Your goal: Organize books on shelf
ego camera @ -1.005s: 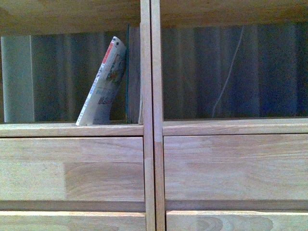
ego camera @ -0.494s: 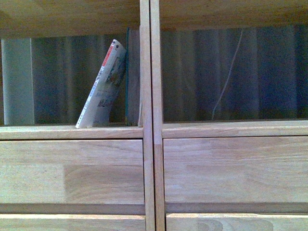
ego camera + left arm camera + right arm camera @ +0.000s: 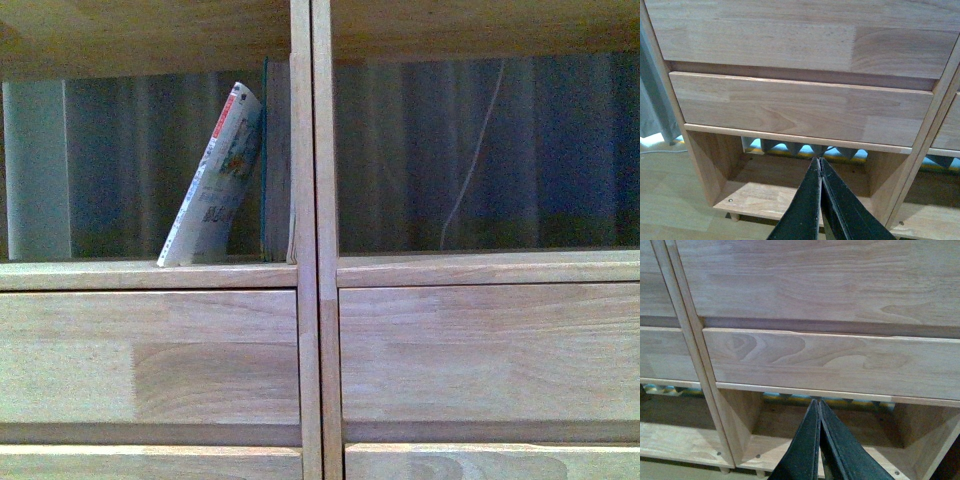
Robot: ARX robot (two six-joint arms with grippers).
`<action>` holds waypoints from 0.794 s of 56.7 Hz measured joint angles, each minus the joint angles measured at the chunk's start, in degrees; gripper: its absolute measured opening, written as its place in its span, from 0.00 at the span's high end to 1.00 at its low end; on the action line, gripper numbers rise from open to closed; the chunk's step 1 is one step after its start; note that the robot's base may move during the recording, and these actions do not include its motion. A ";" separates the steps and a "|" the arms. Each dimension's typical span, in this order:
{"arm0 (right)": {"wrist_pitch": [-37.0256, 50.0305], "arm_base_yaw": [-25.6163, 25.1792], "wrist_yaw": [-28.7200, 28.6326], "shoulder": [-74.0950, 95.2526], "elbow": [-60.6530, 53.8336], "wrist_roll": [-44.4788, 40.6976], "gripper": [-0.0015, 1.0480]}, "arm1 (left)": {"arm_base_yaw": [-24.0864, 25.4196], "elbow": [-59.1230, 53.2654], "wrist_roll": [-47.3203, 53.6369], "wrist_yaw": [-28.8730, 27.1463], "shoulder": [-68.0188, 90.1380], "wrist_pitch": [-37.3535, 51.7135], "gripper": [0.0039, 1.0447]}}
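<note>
While both my arms hang low before the shelf [image 3: 310,270], my left gripper [image 3: 819,162] has its black fingers pressed together with nothing between them, pointing toward a bottom compartment under the drawer fronts [image 3: 800,105], and my right gripper [image 3: 818,404] is likewise closed and empty before another bottom compartment. From the front view, the thin paperback [image 3: 213,185] stands in the left column's compartment above the drawers, its foot on the board and its top tilted toward 1 o'clock, leaning against the teal book [image 3: 265,160]. That taller book stands upright just beside the central upright post, at the paperback's 3 o'clock.
</note>
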 joint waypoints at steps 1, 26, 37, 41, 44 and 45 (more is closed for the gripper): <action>0.00 0.00 0.00 -0.13 -0.07 0.00 0.97 | 0.00 0.00 0.00 0.00 0.00 0.00 0.98; 0.13 0.00 -0.02 -2.45 -2.05 0.00 0.97 | 0.00 0.00 0.02 0.00 0.00 0.00 0.98; 0.13 0.00 -0.02 -2.45 -2.05 -0.09 0.94 | 0.00 0.00 -0.04 0.00 0.00 0.00 0.97; 0.13 0.00 -0.02 -2.45 -2.05 -0.11 0.83 | 0.00 0.00 0.00 0.00 0.00 0.00 0.86; 0.13 0.00 -0.02 -2.45 -2.05 -0.11 0.74 | 0.00 0.00 0.00 0.00 0.00 0.00 0.77; 0.13 0.00 -0.02 -2.47 -2.05 -0.11 0.71 | 0.00 0.00 0.00 0.00 0.00 0.00 0.74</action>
